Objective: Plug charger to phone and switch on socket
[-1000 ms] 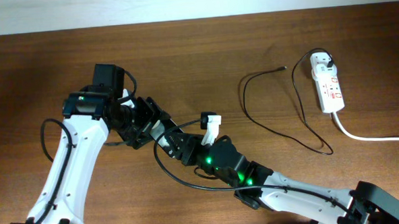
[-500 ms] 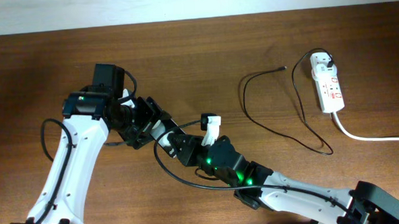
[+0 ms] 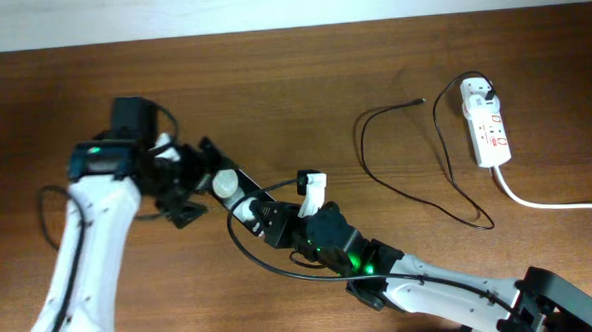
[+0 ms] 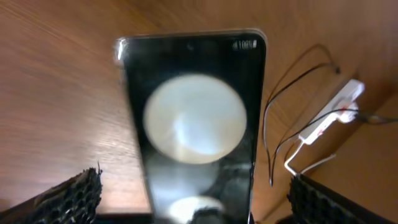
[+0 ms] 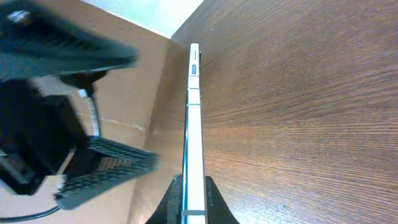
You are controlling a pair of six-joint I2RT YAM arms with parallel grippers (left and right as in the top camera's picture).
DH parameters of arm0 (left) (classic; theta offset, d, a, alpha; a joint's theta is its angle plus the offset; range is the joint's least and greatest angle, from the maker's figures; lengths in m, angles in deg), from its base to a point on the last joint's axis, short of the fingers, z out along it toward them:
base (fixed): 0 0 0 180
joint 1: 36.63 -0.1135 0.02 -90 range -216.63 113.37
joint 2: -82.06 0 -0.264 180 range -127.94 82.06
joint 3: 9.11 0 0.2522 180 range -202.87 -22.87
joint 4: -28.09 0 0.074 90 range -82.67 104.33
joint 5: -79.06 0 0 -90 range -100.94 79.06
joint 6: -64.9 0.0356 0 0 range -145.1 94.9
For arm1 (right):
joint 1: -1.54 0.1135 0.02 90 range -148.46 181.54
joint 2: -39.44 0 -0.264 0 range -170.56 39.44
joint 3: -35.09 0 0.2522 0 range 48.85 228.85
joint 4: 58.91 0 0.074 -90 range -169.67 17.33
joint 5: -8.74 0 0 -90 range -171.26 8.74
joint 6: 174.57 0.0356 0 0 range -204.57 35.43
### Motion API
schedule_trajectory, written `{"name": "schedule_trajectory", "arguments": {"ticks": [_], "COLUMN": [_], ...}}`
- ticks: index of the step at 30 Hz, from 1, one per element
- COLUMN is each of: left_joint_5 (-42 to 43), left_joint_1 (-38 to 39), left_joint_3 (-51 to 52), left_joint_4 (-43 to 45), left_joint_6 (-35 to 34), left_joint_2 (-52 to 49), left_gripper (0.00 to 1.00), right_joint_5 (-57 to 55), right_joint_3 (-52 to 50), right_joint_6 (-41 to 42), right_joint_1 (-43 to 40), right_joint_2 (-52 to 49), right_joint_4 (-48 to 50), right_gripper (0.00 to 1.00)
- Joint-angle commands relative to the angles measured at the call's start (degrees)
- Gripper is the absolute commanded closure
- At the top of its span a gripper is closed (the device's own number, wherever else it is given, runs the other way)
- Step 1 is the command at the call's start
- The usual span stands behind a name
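Observation:
The phone (image 4: 193, 118), a black slab with white round patches, is held up off the table and fills the left wrist view. In the right wrist view the phone (image 5: 193, 112) shows edge-on above the table. My right gripper (image 5: 193, 202) is shut on its near end. From overhead the phone (image 3: 229, 187) lies between both grippers. My left gripper (image 3: 197, 182) is open, with a finger (image 4: 71, 196) well clear on either side of the phone. The charger (image 3: 377, 177) loops loosely on the table at the right, its connector tip (image 3: 419, 102) free. Its plug sits in the socket (image 3: 489, 130).
The socket's thick white cord (image 3: 553, 204) runs off to the right edge. A white wall edge (image 3: 269, 12) borders the table at the back. My right arm (image 3: 411, 281) crosses the front of the table diagonally.
My left gripper opened wide, let go of the phone and drew back to the left. My right gripper closed on the phone's edge.

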Motion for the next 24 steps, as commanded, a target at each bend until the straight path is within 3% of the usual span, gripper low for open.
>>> {"name": "schedule_trajectory", "arguments": {"ticks": [1,4,5,8,12,14,17,21,24], "left_joint_5": [0.4,-5.0,-10.0,-14.1,-14.6,-14.4,-10.7,5.5,12.3], "left_joint_1": [-6.7,-12.2,-14.0,-14.5,-14.5,-14.5,-14.5,-14.5,-14.4], "left_joint_3": [-0.3,-0.3,-0.3,-0.3,0.8,3.1,9.2,20.8,28.6], "left_joint_4": [-3.5,-9.6,-12.9,-15.3,-16.0,-16.5,-15.2,-5.5,-1.0], "left_joint_6": [7.9,11.0,11.0,10.9,10.4,6.2,1.1,0.0,-10.3], "left_joint_2": [10.7,20.1,24.9,30.4,36.3,37.0,37.0,36.9,36.4], "left_gripper": [0.0,0.01,0.01,0.01,0.01,0.01,0.01,0.01,0.01], "right_joint_5": [3.4,10.4,14.7,21.9,32.8,37.6,41.2,41.7,41.7], "right_joint_3": [0.8,0.8,0.8,0.8,0.8,0.8,0.8,0.8,0.8], "right_joint_6": [1.3,5.2,9.9,18.7,31.9,36.2,37.3,39.8,39.8], "right_joint_1": [-0.3,-3.0,-4.5,-7.6,-12.8,-14.9,-16.5,-16.9,-16.9], "right_joint_2": [2.2,2.3,2.3,2.3,2.3,2.3,2.3,2.3,2.3], "right_joint_4": [1.6,2.1,2.1,2.1,2.2,2.2,2.2,2.2,2.1], "right_gripper": [0.96,0.96,0.96,0.96,0.96,0.96,0.96,0.96,0.96]}}
